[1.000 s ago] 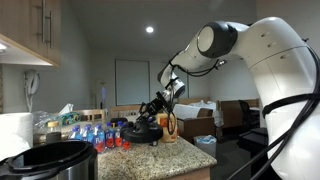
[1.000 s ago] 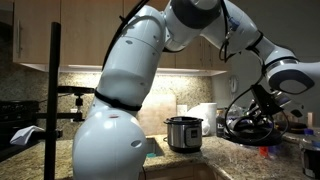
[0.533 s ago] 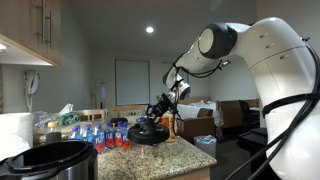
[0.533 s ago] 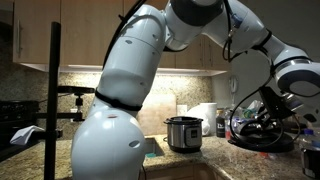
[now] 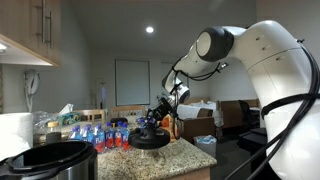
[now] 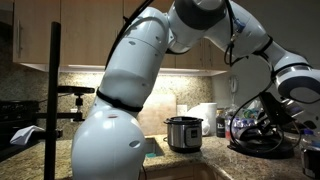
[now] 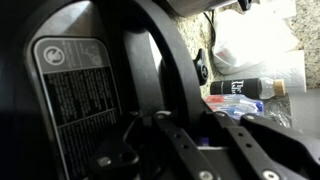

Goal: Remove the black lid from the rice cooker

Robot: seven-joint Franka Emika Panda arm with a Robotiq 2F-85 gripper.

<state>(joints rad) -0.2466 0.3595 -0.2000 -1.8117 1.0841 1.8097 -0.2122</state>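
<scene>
The gripper [image 5: 153,128] seems closed on the round glossy black lid [image 5: 150,141], holding it low over the speckled stone counter [image 5: 188,152] at centre, well apart from the open black-rimmed silver rice cooker [image 5: 55,158] at lower left, probably to lay it down.

Grey label plate [image 7: 70,95] on black housing [image 7: 15,130], dark bottle [image 7: 245,88], white bag [image 7: 255,45]

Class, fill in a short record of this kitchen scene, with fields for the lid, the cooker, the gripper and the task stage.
black lid: off the cooker, low at the far end of the counter
rice cooker: open, at the near end
gripper: closed on the lid's top
lid touching counter: cannot tell
task stage: lid removed, not yet released
</scene>
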